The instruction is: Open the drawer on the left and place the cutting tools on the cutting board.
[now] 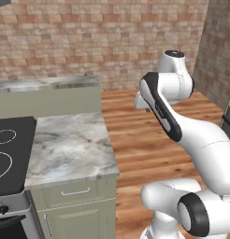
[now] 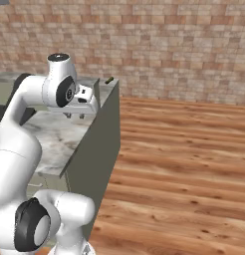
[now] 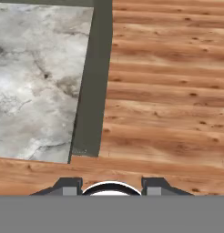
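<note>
Found the shallow sage-green drawer [image 1: 96,192] shut, low in the cabinet front, directly beneath the grey marbled surface [image 1: 70,149] and above a taller green cabinet door [image 1: 79,221]. Judged it rigid and fairly light, likely to slide straight out under a steady, level pull. Picked the thin silver bar handle [image 1: 75,192] as the place to take hold, near its middle so the drawer would not skew. Reckoned the smooth metal might slip in a loose pinch.

Saw the end effector [image 3: 110,186] raised above the surface's corner and the wooden plank floor [image 3: 168,91], well apart from the drawer. Found its fingertips [image 3: 68,185] partly spread, grasping nothing and touching nothing.
</note>
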